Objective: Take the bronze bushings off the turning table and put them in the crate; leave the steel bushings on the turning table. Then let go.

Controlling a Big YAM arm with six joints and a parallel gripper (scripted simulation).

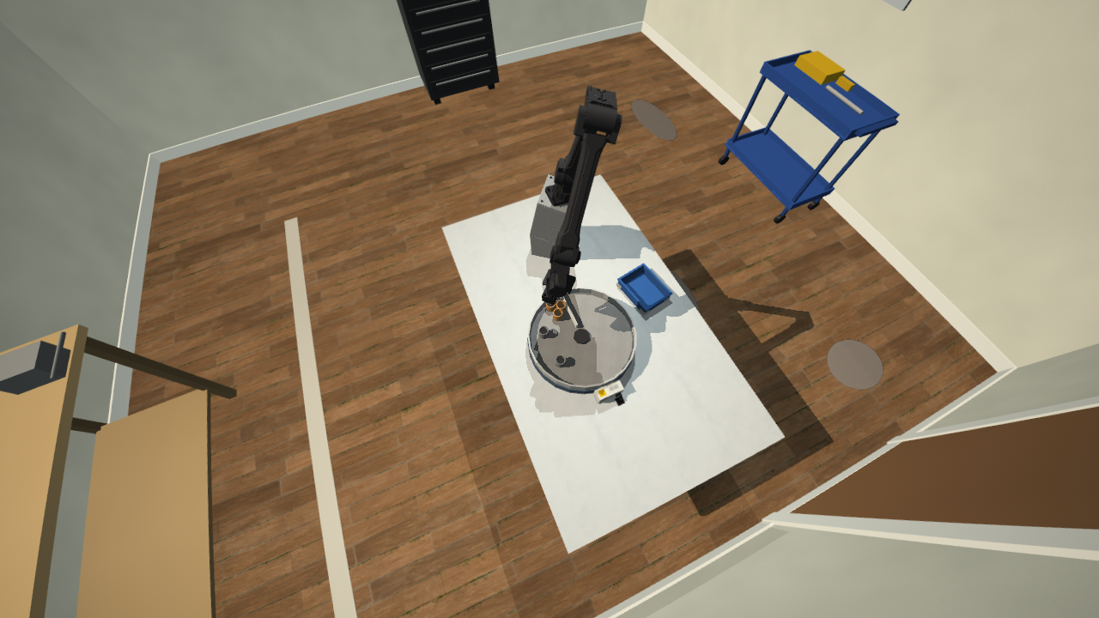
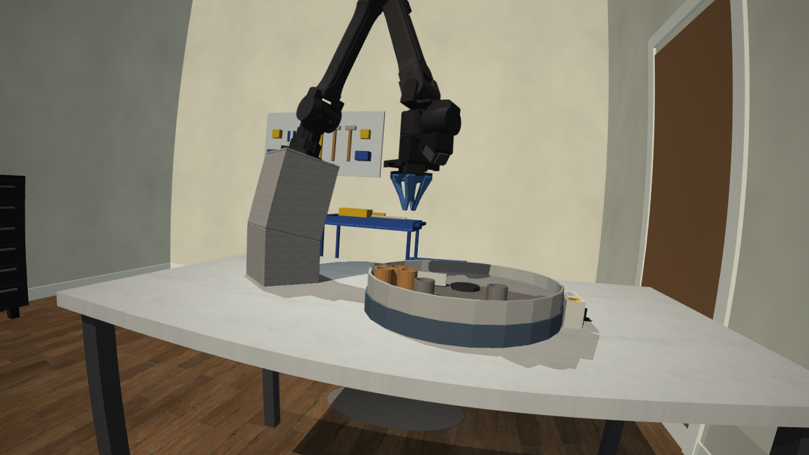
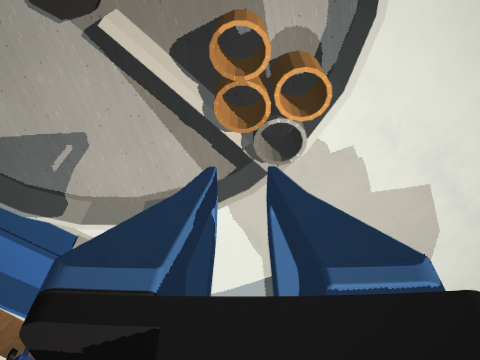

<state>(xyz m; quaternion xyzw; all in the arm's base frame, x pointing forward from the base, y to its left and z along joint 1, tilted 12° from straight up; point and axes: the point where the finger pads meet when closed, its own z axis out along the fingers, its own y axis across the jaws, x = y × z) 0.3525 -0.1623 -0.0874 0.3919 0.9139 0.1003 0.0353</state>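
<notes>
Near the table's left long edge in the top view, three bronze-coloured cylindrical bushings (image 1: 557,312) (image 2: 407,278) (image 3: 302,119) are crowding against a pale straight bar (image 1: 573,310) (image 2: 431,278) (image 3: 150,57), which is probably gathering them; above, the blue tapered gripper (image 2: 409,209) (image 3: 242,181) is hovering, fingertips slightly apart, holding nothing.

Blue cart (image 1: 791,82) (image 2: 384,222) near wall; yellow box (image 1: 819,67) (image 2: 355,212) on top. Black drawer cabinet (image 1: 453,45) (image 2: 12,240).
</notes>
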